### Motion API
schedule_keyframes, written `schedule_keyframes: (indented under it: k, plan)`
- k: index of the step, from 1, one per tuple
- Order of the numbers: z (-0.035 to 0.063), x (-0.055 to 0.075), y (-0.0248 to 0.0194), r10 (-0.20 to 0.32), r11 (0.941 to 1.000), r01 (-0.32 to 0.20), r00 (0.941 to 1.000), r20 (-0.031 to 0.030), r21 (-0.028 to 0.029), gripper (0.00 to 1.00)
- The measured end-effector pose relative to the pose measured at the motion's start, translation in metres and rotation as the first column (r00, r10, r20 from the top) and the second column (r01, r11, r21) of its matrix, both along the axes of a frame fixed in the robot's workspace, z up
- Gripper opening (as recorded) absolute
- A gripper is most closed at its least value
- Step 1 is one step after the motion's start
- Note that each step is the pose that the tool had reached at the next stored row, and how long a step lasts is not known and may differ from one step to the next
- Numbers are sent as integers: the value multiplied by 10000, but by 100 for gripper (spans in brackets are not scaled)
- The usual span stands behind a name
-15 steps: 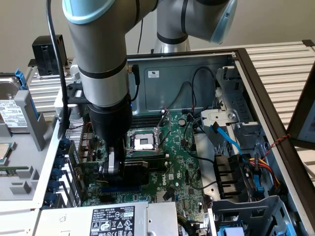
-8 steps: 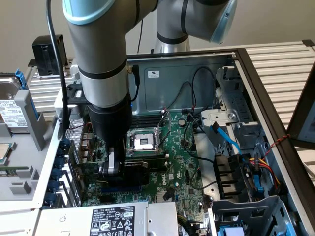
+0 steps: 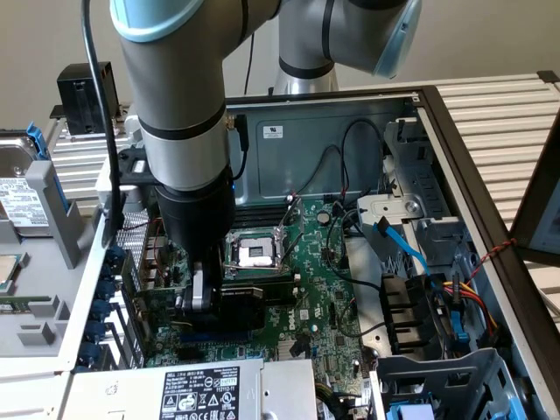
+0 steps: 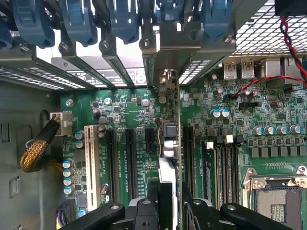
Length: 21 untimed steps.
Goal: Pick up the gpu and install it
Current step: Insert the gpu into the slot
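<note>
Seen edge-on in the wrist view, the gpu (image 4: pixel 171 139) stands upright over the green motherboard (image 4: pixel 134 110), its silver bracket (image 4: pixel 165 81) toward the case's rear slot openings. It runs along the black expansion slots (image 4: pixel 130 163); I cannot tell whether it is seated in one. My gripper (image 4: pixel 170 194) is shut on its near end, one black finger on each face. In the exterior view my gripper (image 3: pixel 203 297) reaches down into the open case, and the gpu's black shroud (image 3: pixel 241 308) lies low over the motherboard (image 3: pixel 324 289).
Blue retention clips (image 4: pixel 124 19) line the rear slot openings. The CPU socket (image 3: pixel 252 254) sits just beyond the card. A power supply (image 3: pixel 201 389) lies at the case's near side. Cables (image 3: pixel 437 289) and a drive cage (image 3: pixel 411 210) crowd the exterior view's right. A braided cable (image 4: pixel 36 148) curls beside the slots.
</note>
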<state>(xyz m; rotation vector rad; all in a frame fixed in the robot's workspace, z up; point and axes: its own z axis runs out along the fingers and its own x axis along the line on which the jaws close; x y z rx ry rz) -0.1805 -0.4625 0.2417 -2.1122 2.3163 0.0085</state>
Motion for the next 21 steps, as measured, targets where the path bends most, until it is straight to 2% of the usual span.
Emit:
schedule_keyframes:
  k: [15,21]
  plan:
    - [4,3,11,9,10000,-9,10000,-1,0,28]
    - [4,3,12,83,10000,-83,10000,-31,0,28]
